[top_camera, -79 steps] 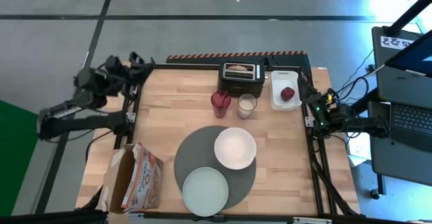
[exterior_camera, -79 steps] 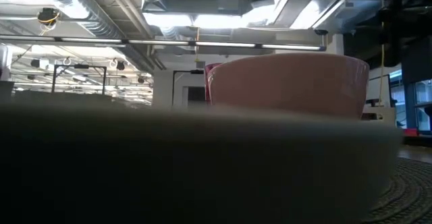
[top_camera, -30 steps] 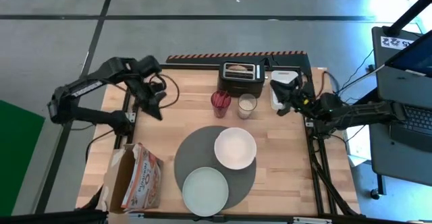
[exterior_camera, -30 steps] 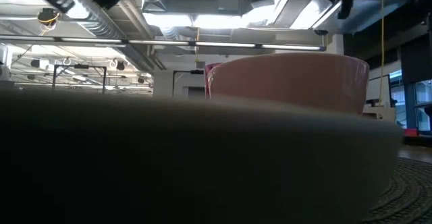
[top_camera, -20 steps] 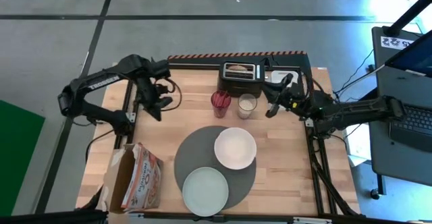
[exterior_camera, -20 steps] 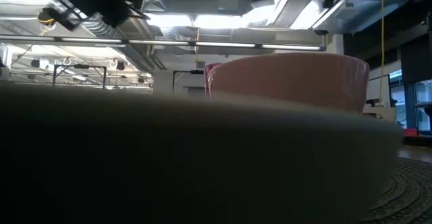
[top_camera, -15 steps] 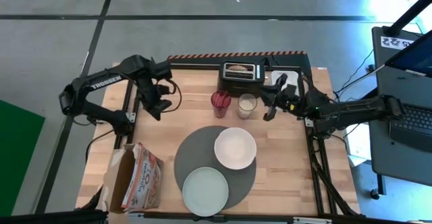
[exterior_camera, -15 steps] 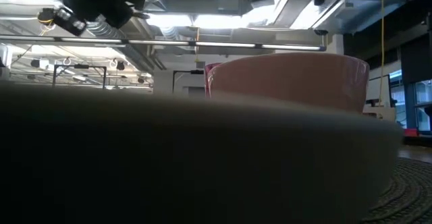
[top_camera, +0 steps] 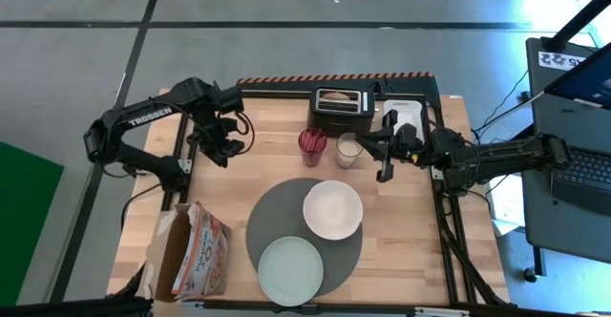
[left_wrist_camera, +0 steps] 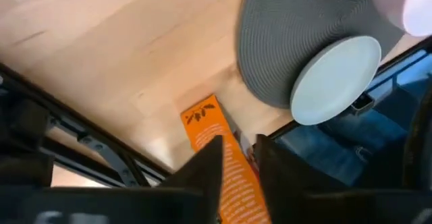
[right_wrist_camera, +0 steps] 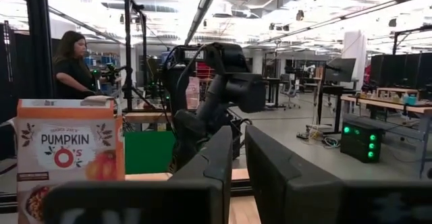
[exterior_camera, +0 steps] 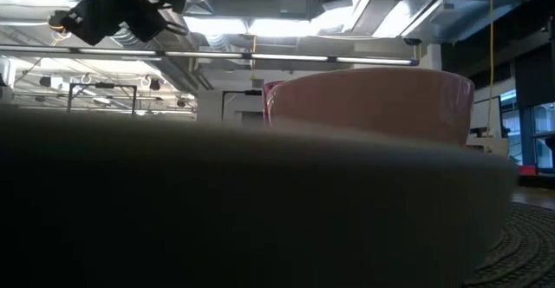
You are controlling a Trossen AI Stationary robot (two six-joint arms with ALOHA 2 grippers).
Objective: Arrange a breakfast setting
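Round woven grey placemat (top_camera: 286, 223) bears smooth white bowl (top_camera: 332, 209), flat mint plate (top_camera: 290, 270).

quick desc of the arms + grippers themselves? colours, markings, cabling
Two dark, near-black jointed arms. The left arm carries white TROSSEN lettering along its upper link. Black cables loop beside the left gripper. The right gripper has two flat, dark, blocky fingers. Small green lights glow near the right arm's base.

White bowl (top_camera: 332, 209), mint plate (top_camera: 289, 271) on placemat (top_camera: 277, 220).
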